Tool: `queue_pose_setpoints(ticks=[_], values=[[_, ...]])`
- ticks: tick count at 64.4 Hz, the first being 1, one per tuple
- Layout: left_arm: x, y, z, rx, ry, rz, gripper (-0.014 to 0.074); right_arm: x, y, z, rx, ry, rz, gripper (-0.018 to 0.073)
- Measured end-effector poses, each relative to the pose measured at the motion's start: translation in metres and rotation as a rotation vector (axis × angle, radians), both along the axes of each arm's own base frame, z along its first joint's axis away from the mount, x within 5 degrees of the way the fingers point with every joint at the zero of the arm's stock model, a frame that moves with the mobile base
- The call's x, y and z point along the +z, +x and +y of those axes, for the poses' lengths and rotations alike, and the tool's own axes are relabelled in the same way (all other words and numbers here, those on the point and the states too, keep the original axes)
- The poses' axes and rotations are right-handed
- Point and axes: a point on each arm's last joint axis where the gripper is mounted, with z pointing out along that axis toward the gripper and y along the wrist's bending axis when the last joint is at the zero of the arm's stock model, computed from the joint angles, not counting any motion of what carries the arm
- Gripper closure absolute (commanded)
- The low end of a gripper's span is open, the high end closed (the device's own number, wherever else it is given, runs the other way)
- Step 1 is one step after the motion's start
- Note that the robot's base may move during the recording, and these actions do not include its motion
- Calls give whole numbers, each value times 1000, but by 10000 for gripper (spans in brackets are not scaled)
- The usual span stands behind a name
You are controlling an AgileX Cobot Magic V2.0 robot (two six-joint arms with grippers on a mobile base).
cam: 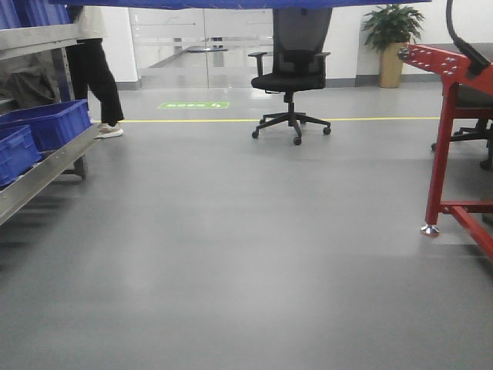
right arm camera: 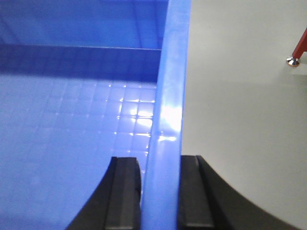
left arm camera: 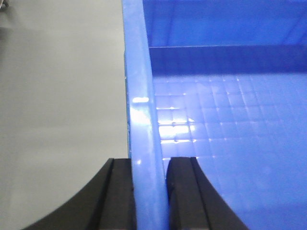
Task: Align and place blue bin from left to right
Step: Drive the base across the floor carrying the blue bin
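Left tool [left arm camera: 148, 191] and right tool [right arm camera: 160, 191] pinch glossy, grid-floored blue bin [left arm camera: 230, 143] rims.

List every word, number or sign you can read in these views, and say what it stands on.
Nothing here can be read.
On the green floor sign: pale marks, too small and blurred to read.
On the blue bin: no lettering shows on its rim or inside.

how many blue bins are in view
5. The blue bin is held by the left gripper and right gripper; on the rack, two darker bins sit low, two up top. More may be hidden.
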Motion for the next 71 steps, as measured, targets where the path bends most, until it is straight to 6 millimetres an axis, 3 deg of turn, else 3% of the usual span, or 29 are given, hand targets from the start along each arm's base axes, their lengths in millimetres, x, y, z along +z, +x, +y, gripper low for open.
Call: queue_pose_setpoints(ticks=[71], values=[[0,0,0,0,0,0,613,0,0,0,0,0,0,638]])
